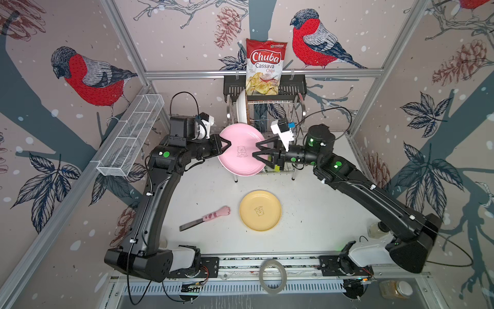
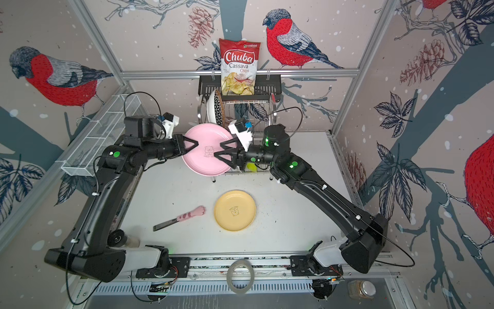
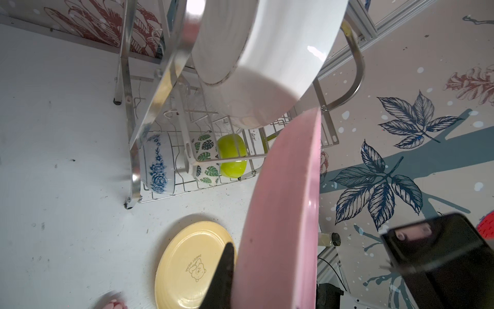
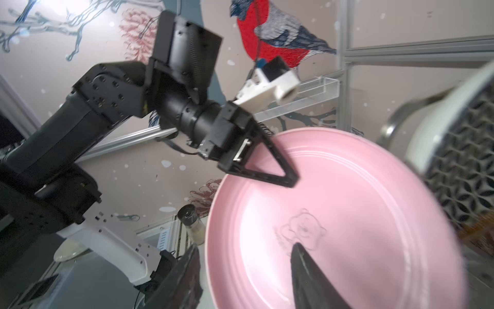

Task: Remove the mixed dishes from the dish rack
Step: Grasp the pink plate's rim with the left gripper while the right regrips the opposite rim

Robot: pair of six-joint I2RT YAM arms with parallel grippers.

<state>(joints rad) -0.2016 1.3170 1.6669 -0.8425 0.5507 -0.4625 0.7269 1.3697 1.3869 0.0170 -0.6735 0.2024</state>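
Note:
My left gripper (image 1: 227,145) is shut on the left rim of a pink plate (image 1: 240,149), held tilted in front of the dish rack (image 1: 303,107). One left finger (image 3: 224,270) lies against the plate's (image 3: 283,214) underside. My right gripper (image 1: 258,152) is open, its jaws in front of the plate's face near the right rim. In the rack's upper tier stand a white plate (image 1: 242,107) and a geometric-faced plate (image 2: 219,107). The lower tier holds a blue-floral bowl (image 3: 157,166), a green-leaf bowl (image 3: 204,155) and a lime bowl (image 3: 232,157).
A yellow plate (image 1: 260,210) lies flat on the table in front of the rack, with a pink cat-paw utensil (image 1: 205,218) to its left. A chips bag (image 1: 264,67) sits in the black wall basket (image 1: 294,85). A white mesh basket (image 1: 131,139) lines the left wall.

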